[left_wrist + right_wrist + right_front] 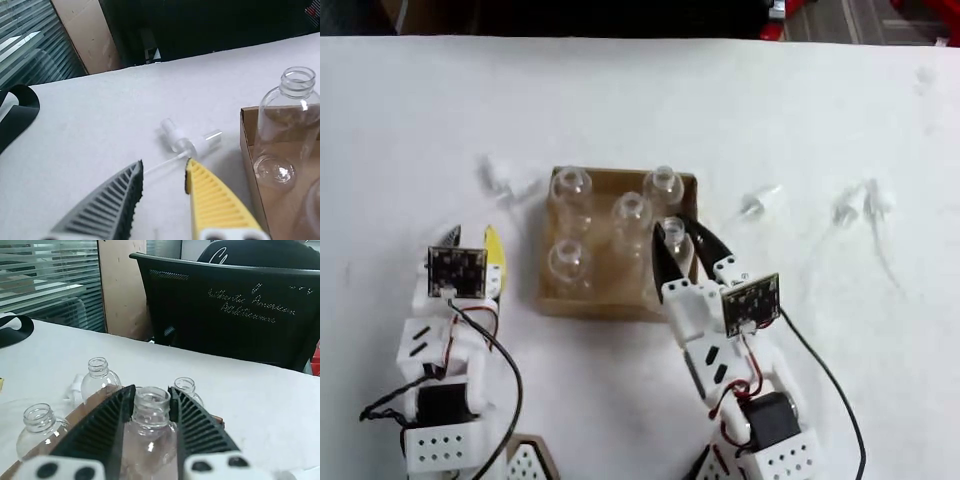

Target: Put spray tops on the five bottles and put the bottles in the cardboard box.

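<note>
A low cardboard box (582, 296) holds several clear open-necked bottles, among them ones at the far corners (570, 184) (663, 183). My right gripper (676, 240) has its black fingers closed against the neck of the near-right bottle (151, 402), which stands in the box. The left gripper (164, 170) is open, grey and yellow fingers apart, just short of a clear spray top (184, 142) lying on the table left of the box (246, 131). In the high view the left gripper (482, 238) sits beside the box's left wall.
More spray tops lie on the white table right of the box (758, 202) (846, 211) (875, 200). The table's far edge (640, 38) borders a dark area. A black chair (225, 310) stands behind the table.
</note>
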Robot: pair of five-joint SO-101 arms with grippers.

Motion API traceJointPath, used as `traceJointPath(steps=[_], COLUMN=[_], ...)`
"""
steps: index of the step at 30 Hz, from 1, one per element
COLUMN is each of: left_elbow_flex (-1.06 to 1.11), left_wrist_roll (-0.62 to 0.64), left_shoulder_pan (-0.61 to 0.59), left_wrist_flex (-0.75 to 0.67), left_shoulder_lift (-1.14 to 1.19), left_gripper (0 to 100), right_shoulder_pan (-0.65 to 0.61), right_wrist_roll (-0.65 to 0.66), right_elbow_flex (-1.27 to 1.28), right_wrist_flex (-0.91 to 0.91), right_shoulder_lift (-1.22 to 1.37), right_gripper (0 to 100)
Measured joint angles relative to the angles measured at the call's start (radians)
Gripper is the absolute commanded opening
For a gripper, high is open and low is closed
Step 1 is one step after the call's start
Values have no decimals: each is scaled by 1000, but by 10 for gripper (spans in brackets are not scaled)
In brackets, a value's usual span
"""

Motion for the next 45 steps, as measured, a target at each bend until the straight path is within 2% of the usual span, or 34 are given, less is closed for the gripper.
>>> traceJointPath(steps=[9, 18, 22, 32, 37, 45], left_elbow_flex=[0, 0, 0, 0, 0, 0], left_wrist_roll=[0, 0, 0, 0, 0, 0], left_shoulder_pan=[0, 0, 2, 3, 3, 3], left_wrist_flex=[0, 0, 0, 0, 0, 0], left_shoulder_lift=[0, 0, 0, 0, 0, 0], left_gripper=[131, 131, 131, 131, 131, 131], right_shoulder_pan=[-6, 21, 23, 20, 21, 28], right_wrist_roll=[0, -2, -2, -2, -2, -2], right_elbow_flex=[5, 5, 5, 5, 5, 5], right_wrist_flex=[-244, -269, -281, -537, -532, -385], right_shoulder_lift=[18, 25, 115, 448, 482, 422], right_gripper=[16, 17, 17, 17, 17, 21])
